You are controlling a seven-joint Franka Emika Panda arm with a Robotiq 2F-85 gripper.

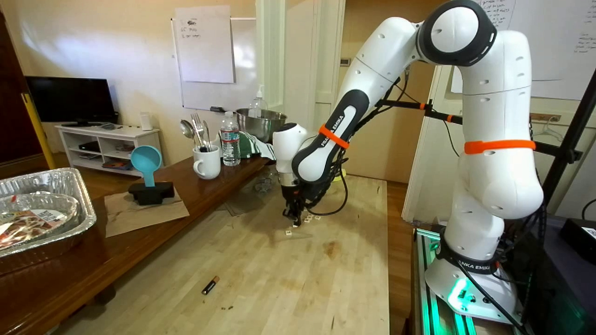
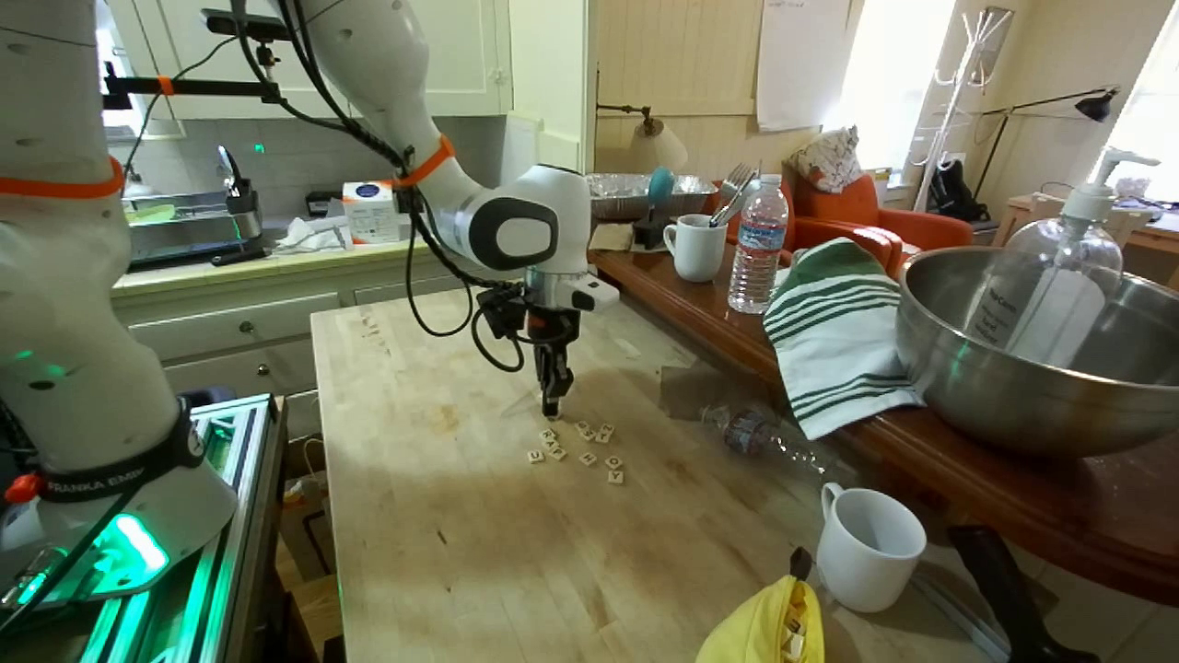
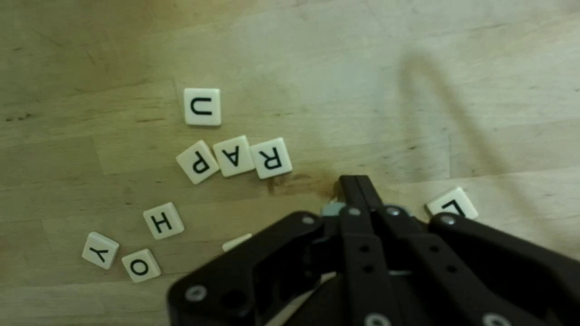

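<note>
My gripper [image 3: 354, 179] is shut, its two fingers pressed together with nothing visible between them. It points down just above the wooden table in both exterior views [image 1: 293, 219] [image 2: 551, 407]. Small cream letter tiles lie flat about it. In the wrist view the R tile [image 3: 271, 158], A tile [image 3: 234, 156] and P tile [image 3: 198, 162] form a row left of the fingertips. The U tile [image 3: 202, 107] lies beyond them. The H tile [image 3: 163, 221], Y tile [image 3: 100, 250] and O tile [image 3: 141, 266] lie lower left. The L tile [image 3: 453, 203] is right, partly covered by the gripper.
A battery [image 1: 210, 285] lies on the table [image 1: 260, 279]. A raised brown ledge [image 1: 200, 195] holds a mug [image 1: 206, 163], a water bottle [image 1: 230, 142] and a steel bowl [image 2: 1022, 396]. A white mug [image 2: 869, 552], yellow pouch [image 2: 760, 626] and plastic bottle [image 2: 751, 433] are on the table.
</note>
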